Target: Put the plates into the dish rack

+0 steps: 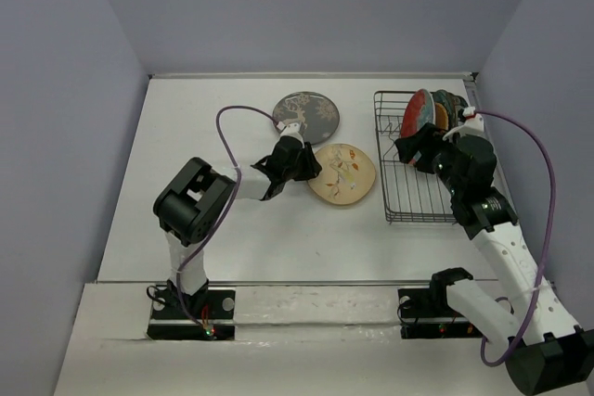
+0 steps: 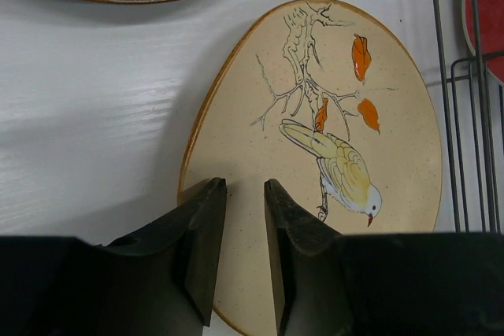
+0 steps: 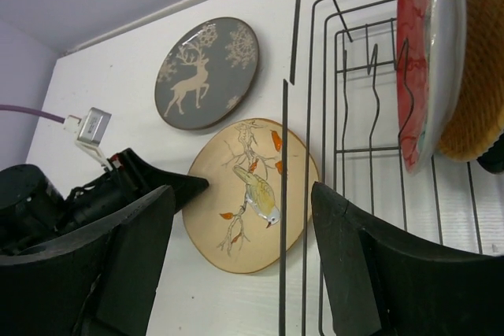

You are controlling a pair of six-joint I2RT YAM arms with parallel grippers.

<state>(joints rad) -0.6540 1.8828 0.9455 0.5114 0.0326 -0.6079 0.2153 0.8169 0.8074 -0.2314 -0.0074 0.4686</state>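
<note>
Top external view is showing the black wire dish rack [image 1: 413, 194] sitting on the white table [image 1: 232, 229]. Several plates are standing on edge in the rack's far end. The red plate [image 3: 417, 60] is standing nearest the rack's empty slots, the orange woven-look plate [image 3: 476, 76] is leaning just behind it, and a dark teal plate [image 1: 455, 99] is showing behind that. The near part of the rack is holding nothing but its prongs.

Two plates are lying flat outside the rack, off its left side. The cream plate with a painted bird and orange leaves [image 2: 354, 155] is lying just beside the rack's left wall, and the grey plate with a white deer [image 3: 206, 72] is lying farther from the rack, close to the cream one.

The left gripper [image 2: 244, 186] is reaching over the cream plate's rim on the side away from the rack. Its fingers [image 2: 201, 241] are standing a narrow gap apart, and whether they are pinching the rim cannot be told.

The right gripper [image 3: 242, 193] is hovering over the rack beside the red plate, jaws spread wide and grasping nothing.
</note>
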